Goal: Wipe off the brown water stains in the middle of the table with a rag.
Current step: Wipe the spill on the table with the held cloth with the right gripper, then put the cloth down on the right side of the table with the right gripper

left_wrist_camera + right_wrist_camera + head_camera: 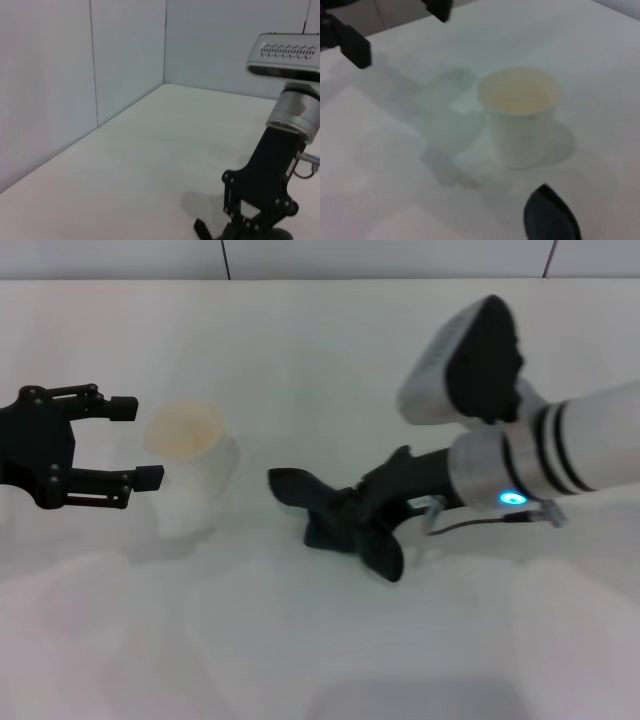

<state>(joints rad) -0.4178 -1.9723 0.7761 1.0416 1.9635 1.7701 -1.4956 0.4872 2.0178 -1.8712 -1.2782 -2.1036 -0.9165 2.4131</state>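
rag (340, 520) lies nearest, at table (300, 660) centre, pinned under the right gripper (372, 508), which seems clenched on it. no brown stain visible; probably under the cloth, cannot tell. white cup (190, 475) with a tan inside stands at 9 o'clock of the rag, near it. left gripper (125, 445) hangs spread wide just beside the cup, idle. risk: a wide wiping stroke toward 9 knocks the cup over.

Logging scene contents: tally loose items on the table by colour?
White: 1, the cup with a tan inside.
Black: 1, the rag under the right end effector.
Brown: 0, no stain visible on the table.
Total: 2.
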